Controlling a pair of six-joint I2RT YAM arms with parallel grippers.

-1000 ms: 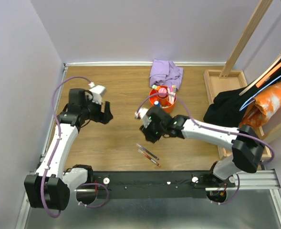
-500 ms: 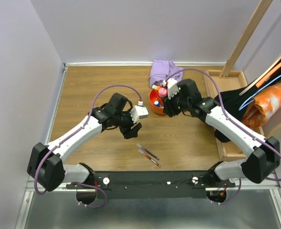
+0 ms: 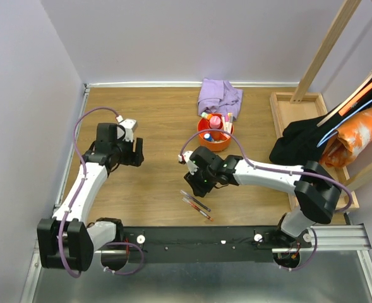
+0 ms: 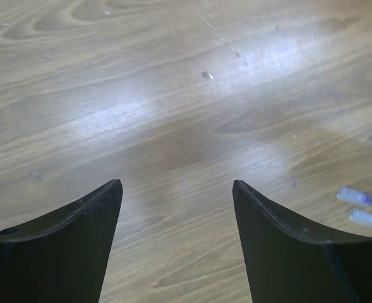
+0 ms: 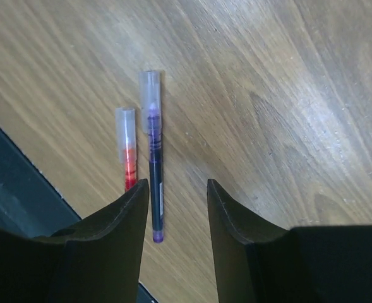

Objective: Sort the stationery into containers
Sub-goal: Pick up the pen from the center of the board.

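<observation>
From above, the right gripper [image 3: 198, 183] hangs with its jaws partly apart and nothing in them. The purple pen [image 3: 195, 201] and the red pen [image 3: 197, 210] lie just past its fingertips, and the orange cup [image 3: 215, 134] stands behind its wrist, already crowded with stationery. The left gripper [image 3: 138, 151] is well apart from all of this. A lilac cloth [image 3: 218, 96] lies beyond the cup, and a wooden tray [image 3: 280, 98] sits against the plain wall.

In the left wrist view, the left gripper [image 4: 176, 186] is spread wide and empty over the bare wooden table [image 4: 173, 95]. The tips of the purple pen [image 4: 362, 198] and the red pen [image 4: 366, 219] peek in past its right-hand finger.

In the right wrist view, the right gripper [image 5: 176, 186] has a narrow gap and holds nothing. The purple pen [image 5: 153, 145] runs lengthwise under that gap, close along one finger, and the red pen [image 5: 127, 148] lies just beside it and passes under that finger.

The likely trouble is that pairing. A descent here could plant a finger on the red pen, or a squeeze could catch both. Gripped along its length (not across), the round barrel may simply slip. The smooth, glossy wood would let a nudged pen roll towards the black rail [image 5: 9, 189] nearby.
</observation>
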